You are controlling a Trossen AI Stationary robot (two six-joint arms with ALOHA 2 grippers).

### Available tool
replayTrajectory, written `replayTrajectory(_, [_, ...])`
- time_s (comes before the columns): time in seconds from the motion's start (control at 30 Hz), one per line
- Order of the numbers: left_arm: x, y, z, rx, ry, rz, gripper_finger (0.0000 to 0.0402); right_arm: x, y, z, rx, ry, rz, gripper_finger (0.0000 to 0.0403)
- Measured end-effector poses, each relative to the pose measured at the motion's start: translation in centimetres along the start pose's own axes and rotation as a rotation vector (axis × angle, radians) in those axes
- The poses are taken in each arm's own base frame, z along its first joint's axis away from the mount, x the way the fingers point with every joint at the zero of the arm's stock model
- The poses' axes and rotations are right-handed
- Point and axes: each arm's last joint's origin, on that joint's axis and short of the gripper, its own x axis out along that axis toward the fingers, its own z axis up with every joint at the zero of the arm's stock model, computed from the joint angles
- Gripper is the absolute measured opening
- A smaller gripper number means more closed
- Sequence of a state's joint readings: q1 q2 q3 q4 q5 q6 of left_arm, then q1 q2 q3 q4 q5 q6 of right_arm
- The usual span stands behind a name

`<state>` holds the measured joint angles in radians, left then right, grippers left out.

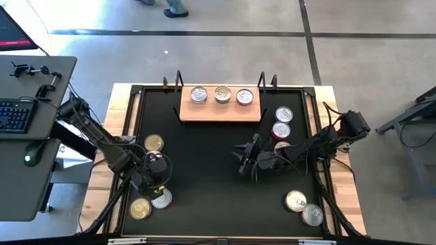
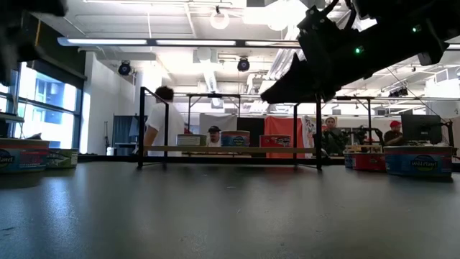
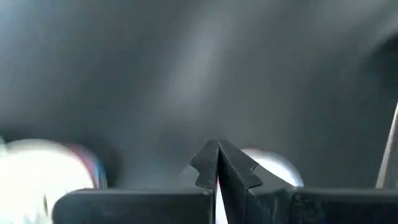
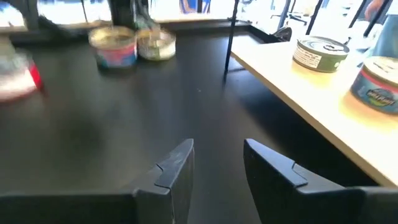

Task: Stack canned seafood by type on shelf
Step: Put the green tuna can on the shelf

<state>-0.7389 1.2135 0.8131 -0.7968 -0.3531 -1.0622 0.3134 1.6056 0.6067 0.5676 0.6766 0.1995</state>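
Three cans (image 1: 223, 94) stand in a row on the light wooden shelf (image 1: 219, 113) at the far side of the table. More canned seafood stands on the black table: a gold-lidded can (image 1: 154, 143) and two cans (image 1: 151, 203) at the near left, and others at the right. My left gripper (image 1: 159, 178) is shut and empty, pointing steeply down above the table between the left cans; its shut tips show in the left wrist view (image 3: 217, 165). My right gripper (image 1: 240, 160) hovers open and empty near the table's middle, pointing left (image 4: 217, 163).
Three cans (image 1: 282, 128) line up by the shelf's right end, and two cans (image 1: 304, 207) sit at the near right. The shelf has thin black uprights (image 2: 141, 126). Bare black tabletop (image 1: 204, 184) lies between the two arms. People show in the room beyond.
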Motion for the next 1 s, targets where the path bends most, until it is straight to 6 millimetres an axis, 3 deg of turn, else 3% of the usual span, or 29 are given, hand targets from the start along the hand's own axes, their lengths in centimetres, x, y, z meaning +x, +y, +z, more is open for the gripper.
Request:
replayTrajectory(0.27, [2.7, -1.6, 2.5, 0.241, -0.441, 0.244, 0.0001, -4.7, -1.4, 1.3, 0.032, 0.153, 0.002, 0.013])
replayTrajectory(0.47, [6.0, -2.7, 4.8, 0.381, -0.421, 0.18, 0.0001, -9.6, -5.0, 1.4, 0.267, 0.357, -0.075, 0.013])
replayTrajectory(0.6, [8.4, -3.4, 6.2, 0.442, -0.437, 0.101, 0.0001, -11.7, -8.1, 0.8, 0.408, 0.424, -0.284, 0.013])
replayTrajectory(0.8, [10.5, -3.2, 7.4, 0.484, -0.423, 0.021, 0.0, -11.4, -12.3, 0.1, 0.459, 0.544, -0.571, 0.013])
replayTrajectory(1.0, [10.4, -2.7, 7.9, 0.516, -0.386, -0.043, 0.0, -8.9, -15.9, 0.4, 0.406, 0.649, -0.606, 0.013])
